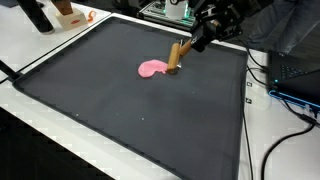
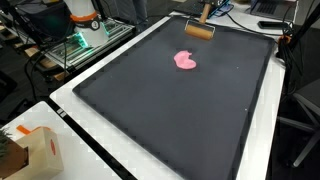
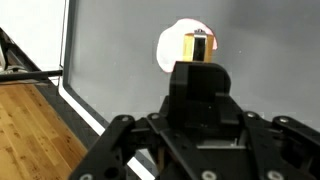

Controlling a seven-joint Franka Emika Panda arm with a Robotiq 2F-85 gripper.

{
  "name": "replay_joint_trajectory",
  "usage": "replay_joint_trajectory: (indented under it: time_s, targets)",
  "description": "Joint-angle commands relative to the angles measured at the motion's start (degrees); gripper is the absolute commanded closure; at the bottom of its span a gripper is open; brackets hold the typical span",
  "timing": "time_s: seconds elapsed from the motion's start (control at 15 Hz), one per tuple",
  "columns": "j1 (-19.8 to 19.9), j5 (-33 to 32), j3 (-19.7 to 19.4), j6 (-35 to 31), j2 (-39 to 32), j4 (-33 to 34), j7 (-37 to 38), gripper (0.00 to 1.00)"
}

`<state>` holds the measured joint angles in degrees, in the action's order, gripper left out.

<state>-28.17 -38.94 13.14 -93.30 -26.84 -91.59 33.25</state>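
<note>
Gripper: we see the gripper (image 1: 201,40) at about 1 o'clock from the middle of the black mat (image 1: 120,110) in an exterior view. In the wrist view (image 3: 200,68) its fingers stand together at the centre of the picture.
Grip: clenched on the upper end of the wooden tool (image 1: 180,56), as far as we can read it.
Wooden tool: in an exterior view it slants from the gripper down towards 7 o'clock. Its lower end hangs above the mat near the pink blob (image 1: 152,68). In an exterior view (image 2: 200,31) we see a broad wooden head lying crosswise, with a thin handle rising towards 12 o'clock.
Pink blob: it lies flat on the mat, at 9 o'clock from the tool's lower end in one exterior view and at 7 o'clock from the tool's head in the other (image 2: 186,60). In the wrist view (image 3: 176,45) it looks pale and round, and the tool's tip (image 3: 200,46) stands over its 3 o'clock side.
Mat: it is dark, has a raised edge, covers most of the white table (image 2: 90,125), and bears only the blob.
Container: a cardboard box (image 2: 40,150) stands off the mat on the table, at 7 o'clock in an exterior view. We cannot tell what is in it.
Surroundings: cables (image 1: 285,125) trail over the table at 3 o'clock. Wooden floor (image 3: 40,140) shows at 8 o'clock in the wrist view.
</note>
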Motion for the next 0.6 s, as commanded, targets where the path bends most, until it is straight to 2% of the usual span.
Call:
replay_joint_trajectory:
  time_s: [0.0,0.53]
  targets:
    - [-2.83,-2.02,-2.1,3.24,-3.8,4.57,4.35,0.75]
    - [-4.3,-1.18,-4.3,4.16,-8.16,9.01,10.35,0.75]
